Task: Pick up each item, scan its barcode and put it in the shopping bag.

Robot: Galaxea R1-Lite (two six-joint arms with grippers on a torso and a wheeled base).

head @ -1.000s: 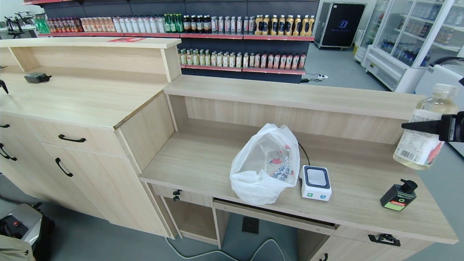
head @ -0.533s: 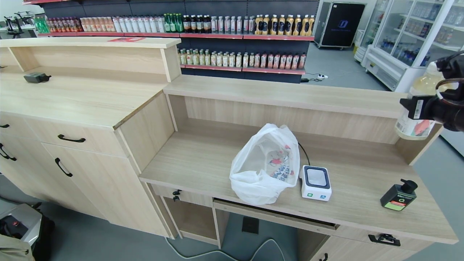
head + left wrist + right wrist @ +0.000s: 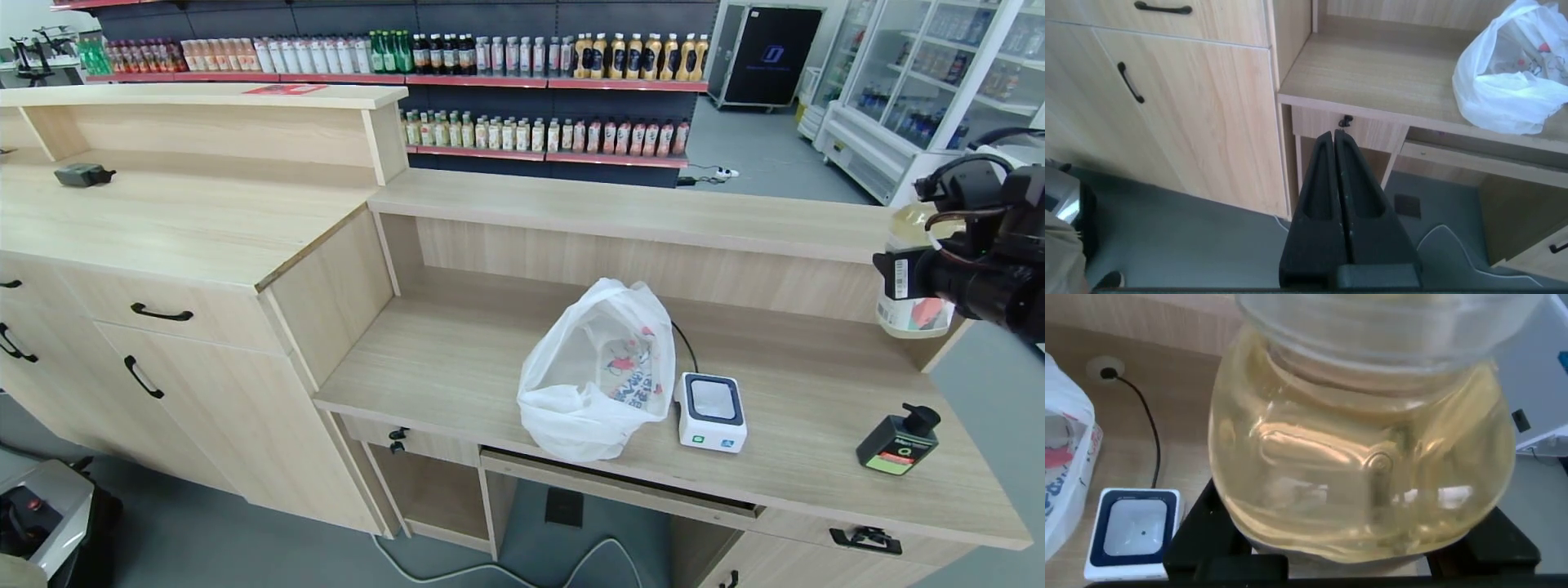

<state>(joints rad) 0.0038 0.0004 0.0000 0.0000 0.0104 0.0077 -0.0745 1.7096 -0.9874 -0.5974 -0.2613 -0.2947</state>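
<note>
**Slip risk with the bottle aloft**

Our left jaws hang pressed together, empty, high before the counter (image 3: 457, 359). The shopping bag (image 3: 600, 371) slumps just beside the scanner (image 3: 712, 411); its sagging mouth could snag a drop. Far right, our right jaws clamp the bottle (image 3: 913, 314) round its labelled body, well above the counter; smooth plastic might slide.

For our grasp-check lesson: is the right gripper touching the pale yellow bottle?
Touching. Head view: the right gripper clamps around the bottle; right wrist view: the bottle sits between the jaws.
</note>
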